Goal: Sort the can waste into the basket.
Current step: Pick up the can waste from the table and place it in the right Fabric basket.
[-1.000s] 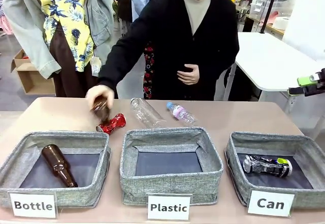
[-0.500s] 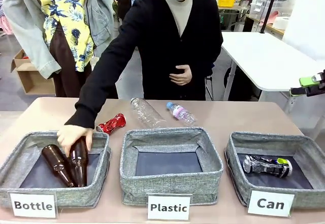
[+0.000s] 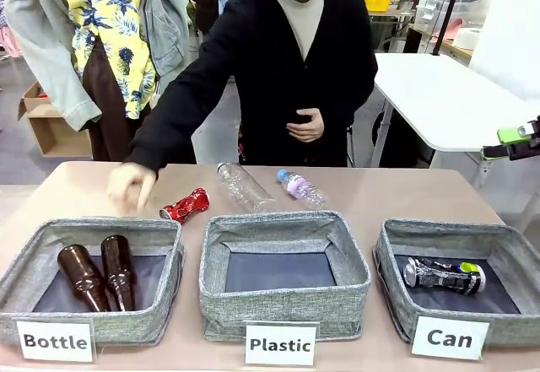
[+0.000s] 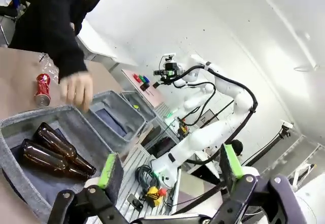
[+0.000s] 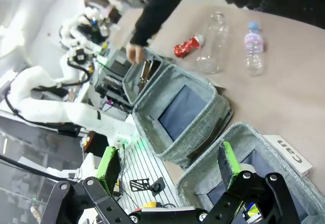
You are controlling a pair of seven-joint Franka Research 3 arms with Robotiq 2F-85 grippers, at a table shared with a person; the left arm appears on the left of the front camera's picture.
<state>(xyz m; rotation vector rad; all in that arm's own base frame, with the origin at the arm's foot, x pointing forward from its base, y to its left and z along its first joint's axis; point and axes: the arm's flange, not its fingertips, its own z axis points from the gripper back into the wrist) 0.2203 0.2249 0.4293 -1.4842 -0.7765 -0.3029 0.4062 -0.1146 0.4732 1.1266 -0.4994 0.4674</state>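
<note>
Reaching for the red crushed can (image 3: 186, 205) near the far edge of the table (image 3: 380, 193) should wait until the person's hand (image 3: 131, 185) clears; left gripper (image 4: 170, 165) and right gripper (image 5: 168, 160) stand wide, empty.

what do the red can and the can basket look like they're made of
The red can looks like thin, glossy metal, probably aluminium: it is crumpled and shows bright glints. The "Can" basket looks like matte grey woven fabric, judging by its speckled weave and soft, uneven walls.
</note>
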